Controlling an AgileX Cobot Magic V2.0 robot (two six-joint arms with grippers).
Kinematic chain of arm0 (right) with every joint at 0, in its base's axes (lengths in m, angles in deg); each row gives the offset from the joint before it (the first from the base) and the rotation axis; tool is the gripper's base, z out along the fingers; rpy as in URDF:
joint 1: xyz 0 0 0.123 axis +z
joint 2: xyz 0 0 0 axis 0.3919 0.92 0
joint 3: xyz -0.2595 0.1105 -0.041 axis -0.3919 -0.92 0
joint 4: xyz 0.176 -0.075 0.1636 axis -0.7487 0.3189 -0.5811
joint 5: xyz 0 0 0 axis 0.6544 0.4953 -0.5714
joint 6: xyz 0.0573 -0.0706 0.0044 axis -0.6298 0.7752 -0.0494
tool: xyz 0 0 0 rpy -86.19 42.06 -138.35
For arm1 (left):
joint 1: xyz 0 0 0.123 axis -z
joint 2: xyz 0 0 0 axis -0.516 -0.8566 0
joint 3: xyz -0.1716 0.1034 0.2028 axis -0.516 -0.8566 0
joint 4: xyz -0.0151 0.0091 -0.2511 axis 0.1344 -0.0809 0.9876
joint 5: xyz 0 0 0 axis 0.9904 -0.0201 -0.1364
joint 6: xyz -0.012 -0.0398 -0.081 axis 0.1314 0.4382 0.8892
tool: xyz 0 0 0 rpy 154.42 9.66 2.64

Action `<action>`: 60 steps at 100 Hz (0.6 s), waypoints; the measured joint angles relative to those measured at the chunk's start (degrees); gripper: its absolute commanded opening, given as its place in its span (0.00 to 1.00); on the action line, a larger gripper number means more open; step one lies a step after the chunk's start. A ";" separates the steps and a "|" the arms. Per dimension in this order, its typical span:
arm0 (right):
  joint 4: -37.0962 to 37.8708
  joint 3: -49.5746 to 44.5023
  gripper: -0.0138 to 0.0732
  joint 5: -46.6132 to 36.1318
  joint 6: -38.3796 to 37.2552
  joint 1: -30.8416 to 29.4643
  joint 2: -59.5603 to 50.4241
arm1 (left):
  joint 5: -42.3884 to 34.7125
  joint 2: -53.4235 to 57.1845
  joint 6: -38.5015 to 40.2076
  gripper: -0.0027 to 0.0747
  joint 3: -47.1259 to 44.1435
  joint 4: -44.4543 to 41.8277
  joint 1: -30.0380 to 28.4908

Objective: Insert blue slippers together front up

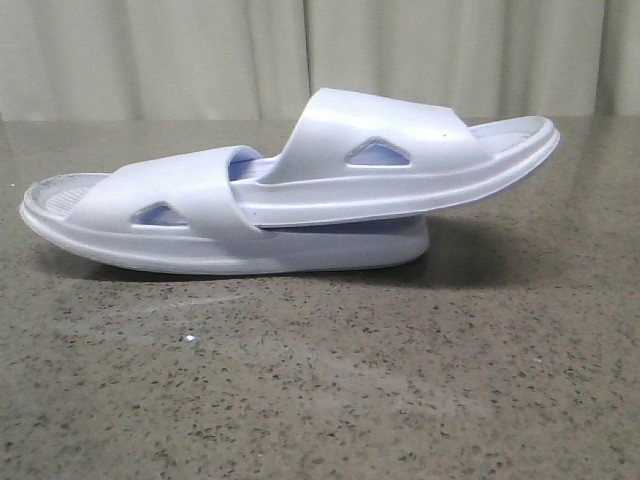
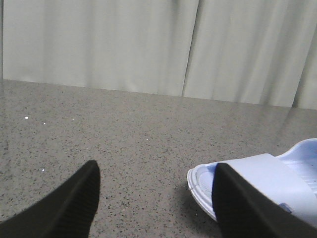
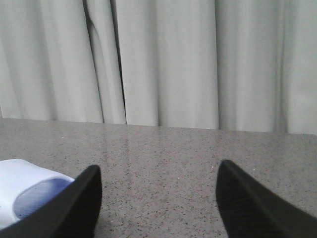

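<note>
The blue slippers (image 1: 290,190) lie nested on the counter (image 1: 320,380) near the middle of the front view: the upper slipper (image 1: 400,160) has one end pushed under the strap of the lower slipper (image 1: 150,215), and its other end juts out to the right, tilted up and unsupported. Both claws stand clear of the pair. The left claw (image 2: 153,198) is spread and empty, with the lower slipper's left end just beside one finger; the right claw (image 3: 158,198) is likewise spread and empty, with a slipper end showing beside one finger. Your main risk is a stray finger catching either end as you move an arm, which could drag the upper slipper out of the strap. The overhanging right end may also act as a lever, so a light knock there could tip or unseat the pair.
</note>
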 measured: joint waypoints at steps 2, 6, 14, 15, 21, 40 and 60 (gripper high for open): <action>0.00 0.00 0.47 0.00 0.00 0.00 0.00 | 0.00 0.00 0.00 0.44 0.03 0.00 0.00; 0.00 0.00 0.38 0.00 0.00 0.00 0.00 | 0.00 0.03 0.00 0.38 -0.07 0.00 0.00; 0.00 0.00 0.23 0.00 0.00 0.00 0.00 | -0.24 0.03 0.00 0.24 -0.11 0.00 0.00; 0.00 0.00 0.20 0.00 0.00 0.00 0.00 | -0.34 0.03 0.00 0.22 -0.11 0.00 0.00; 0.00 0.00 0.11 0.00 0.00 0.00 0.00 | -0.61 0.03 0.00 0.11 -0.11 0.00 0.00; -0.10 0.00 0.04 0.00 0.00 0.00 0.00 | -1.27 0.03 0.00 0.06 -0.11 0.00 0.00; -0.10 0.00 0.04 0.00 0.00 0.00 0.00 | -1.27 0.03 0.00 0.06 -0.11 0.10 0.00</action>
